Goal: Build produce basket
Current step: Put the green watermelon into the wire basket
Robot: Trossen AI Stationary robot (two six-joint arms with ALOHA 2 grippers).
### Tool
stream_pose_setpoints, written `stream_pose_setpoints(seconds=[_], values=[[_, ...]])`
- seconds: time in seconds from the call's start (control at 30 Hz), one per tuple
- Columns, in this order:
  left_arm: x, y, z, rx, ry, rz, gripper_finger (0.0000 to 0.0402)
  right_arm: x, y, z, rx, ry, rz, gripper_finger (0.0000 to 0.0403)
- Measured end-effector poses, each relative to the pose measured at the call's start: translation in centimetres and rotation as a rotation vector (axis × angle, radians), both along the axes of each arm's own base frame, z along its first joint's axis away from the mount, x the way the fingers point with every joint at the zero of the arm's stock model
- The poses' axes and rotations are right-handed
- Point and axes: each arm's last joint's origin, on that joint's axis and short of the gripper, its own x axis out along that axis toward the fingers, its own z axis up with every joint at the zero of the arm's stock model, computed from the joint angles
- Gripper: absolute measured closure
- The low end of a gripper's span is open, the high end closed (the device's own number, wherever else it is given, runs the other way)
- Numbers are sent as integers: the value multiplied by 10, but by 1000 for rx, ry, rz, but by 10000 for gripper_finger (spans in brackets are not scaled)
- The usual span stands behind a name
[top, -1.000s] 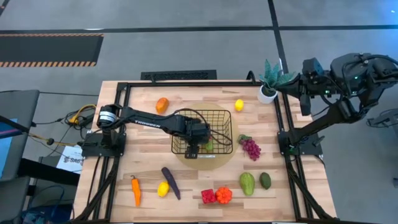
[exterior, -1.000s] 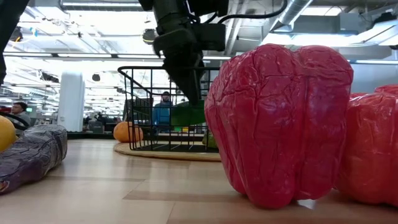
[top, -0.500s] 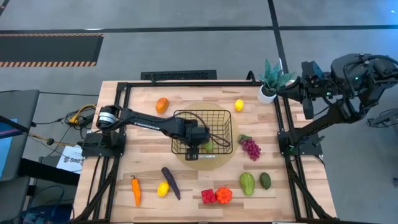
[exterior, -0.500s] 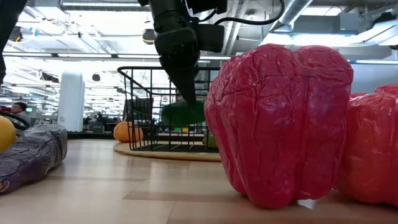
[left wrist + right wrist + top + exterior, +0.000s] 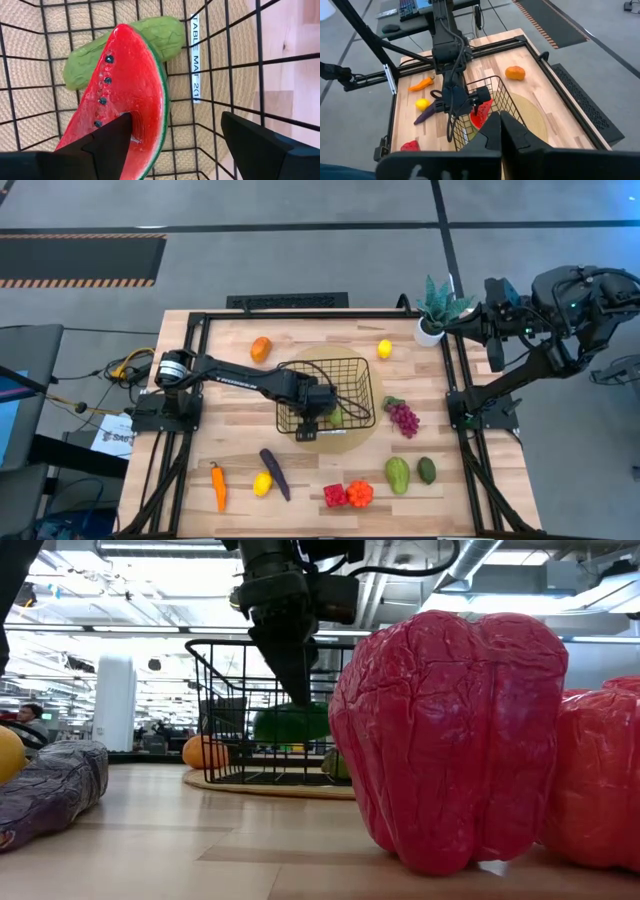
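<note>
Left gripper: left gripper [image 5: 172,145] hung inside the basket [image 5: 356,366], fingers spread, one dark finger touching the flat red face of the watermelon slice [image 5: 131,95], the other standing apart from it; judged a release, the slice still up off the basket floor.
Watermelon slice: glossy red wedge with a thin green rind edge and a row of dark seeds, lying against a pebbled green piece of produce, probably a cucumber [image 5: 165,32], also inside the basket.
Basket: black wire grid with flared sides, sitting on a round woven tan mat [image 5: 366,427], whose white label showed through the wires.
Produce outside the basket: orange [image 5: 261,348] and lemon [image 5: 384,349] on its far side; grapes [image 5: 404,418] just beside it; carrot [image 5: 217,485], second lemon [image 5: 262,483], eggplant [image 5: 274,473], wrinkled red pepper [image 5: 450,740], two avocados nearer the table's front.
Right gripper: right gripper [image 5: 500,131] pressed together, raised well apart from the basket, waiting.
</note>
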Motion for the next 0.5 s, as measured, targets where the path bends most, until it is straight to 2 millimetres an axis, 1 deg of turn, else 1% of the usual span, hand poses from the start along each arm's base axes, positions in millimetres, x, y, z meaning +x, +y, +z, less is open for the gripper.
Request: stream_pose_setpoints(seconds=[0.5], values=[[0, 0, 0, 17, -3, -51, 109, 0, 0, 0, -15, 2, 8, 395]])
